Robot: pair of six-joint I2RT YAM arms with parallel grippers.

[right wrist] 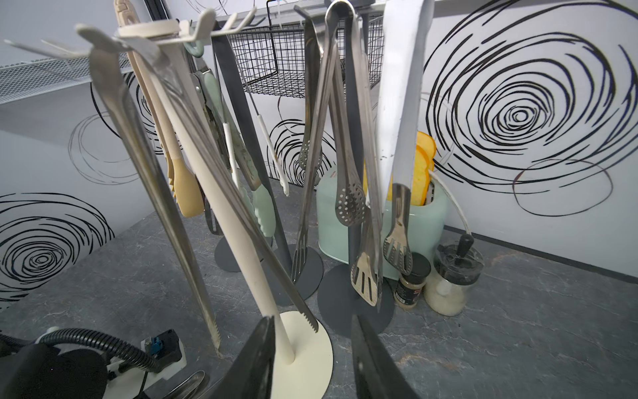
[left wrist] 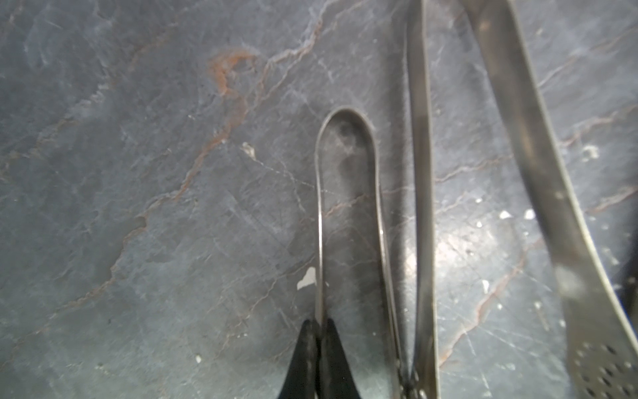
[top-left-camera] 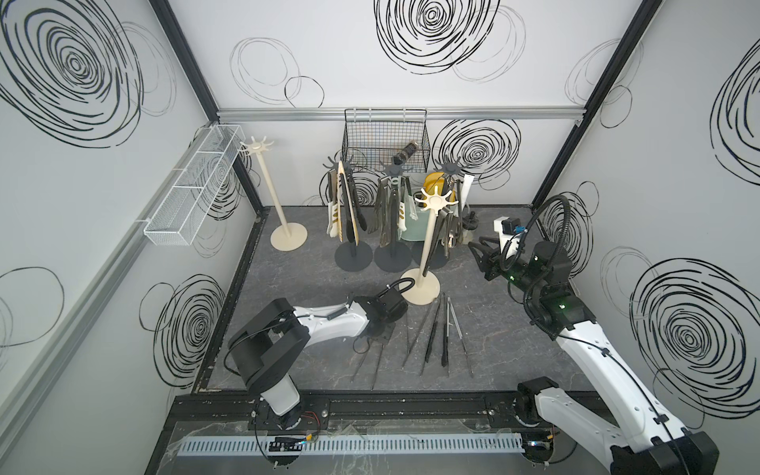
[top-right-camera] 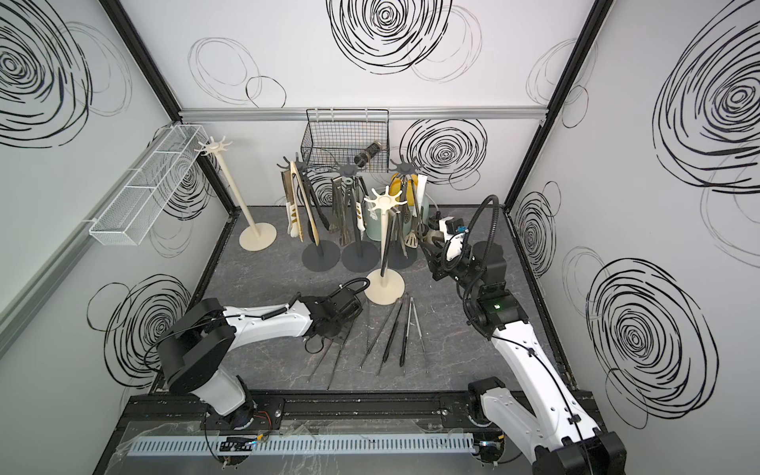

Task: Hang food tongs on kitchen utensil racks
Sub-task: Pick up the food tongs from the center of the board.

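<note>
In the left wrist view my left gripper (left wrist: 321,324) is shut on one thin arm of a slim steel food tongs (left wrist: 320,207), just above the slate table. The tongs' looped end points away from me. Several more tongs (top-left-camera: 432,333) lie side by side on the table next to it. My right gripper (right wrist: 312,323) hovers open and empty near the base of the front cream rack (top-left-camera: 427,246), which carries a steel tongs (right wrist: 155,193). Three dark grey racks (top-left-camera: 392,205) behind it hold many tongs. A bare cream rack (top-left-camera: 271,197) stands at the back left.
A black wire basket (top-left-camera: 384,140) hangs on the back wall and a white mesh basket (top-left-camera: 193,185) on the left wall. A mint toaster (right wrist: 424,228) with bread and small spice jars (right wrist: 452,276) stand behind the racks at the right.
</note>
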